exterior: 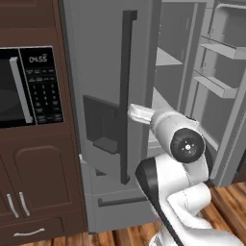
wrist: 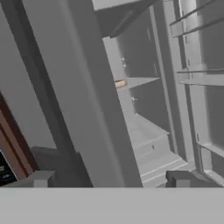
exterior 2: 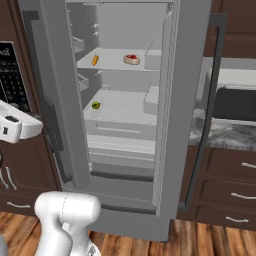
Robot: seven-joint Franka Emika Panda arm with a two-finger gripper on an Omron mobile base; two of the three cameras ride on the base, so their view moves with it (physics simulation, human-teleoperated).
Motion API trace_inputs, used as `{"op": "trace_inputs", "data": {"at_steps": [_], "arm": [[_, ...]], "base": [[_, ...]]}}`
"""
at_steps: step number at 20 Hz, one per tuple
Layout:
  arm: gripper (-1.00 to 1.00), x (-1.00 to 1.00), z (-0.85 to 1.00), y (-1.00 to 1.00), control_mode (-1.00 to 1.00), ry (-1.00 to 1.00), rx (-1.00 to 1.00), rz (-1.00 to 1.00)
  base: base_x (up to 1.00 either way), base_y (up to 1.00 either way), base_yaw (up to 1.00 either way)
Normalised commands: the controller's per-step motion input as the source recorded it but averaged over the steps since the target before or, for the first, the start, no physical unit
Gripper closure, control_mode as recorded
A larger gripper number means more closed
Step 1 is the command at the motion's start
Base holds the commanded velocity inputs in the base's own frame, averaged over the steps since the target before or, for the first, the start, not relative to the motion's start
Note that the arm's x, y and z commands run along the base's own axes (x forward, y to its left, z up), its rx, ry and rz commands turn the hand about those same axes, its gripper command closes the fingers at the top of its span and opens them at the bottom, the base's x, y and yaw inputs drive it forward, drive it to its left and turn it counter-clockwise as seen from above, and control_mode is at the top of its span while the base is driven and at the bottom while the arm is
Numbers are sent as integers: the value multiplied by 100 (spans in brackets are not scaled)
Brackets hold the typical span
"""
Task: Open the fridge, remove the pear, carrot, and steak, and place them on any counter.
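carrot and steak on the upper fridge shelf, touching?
Apart. The right base view shows the carrot at the shelf's left and the steak further right, with bare shelf between them.

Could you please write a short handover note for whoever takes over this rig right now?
Gripper: open, holding nothing, facing the fridge interior past the partly open left door.
Fridge: right door swung open; left door partly open.
Carrot and steak: on the upper shelf, apart from each other.
Pear: on the shelf below, toward its left.
Counter: to the right of the fridge, beyond the open door.
Done: fridge opened.
Left: take out the pear, carrot and steak and set each on a counter.
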Motion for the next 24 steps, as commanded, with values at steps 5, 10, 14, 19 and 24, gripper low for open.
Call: {"op": "trace_inputs", "data": {"at_steps": [5,10,14,19,24], "arm": [[-100,-1,0,-97,-100,-1,30,19],[-100,21,0,-67,-100,3,20,14],[-100,84,0,-21,-100,14,4,14],[-100,100,0,-8,-100,18,2,6],[-100,100,0,-13,-100,16,4,11]], "base": [[0,0,0],[0,0,0],[0,0,0],[0,0,0],[0,0,0]]}}
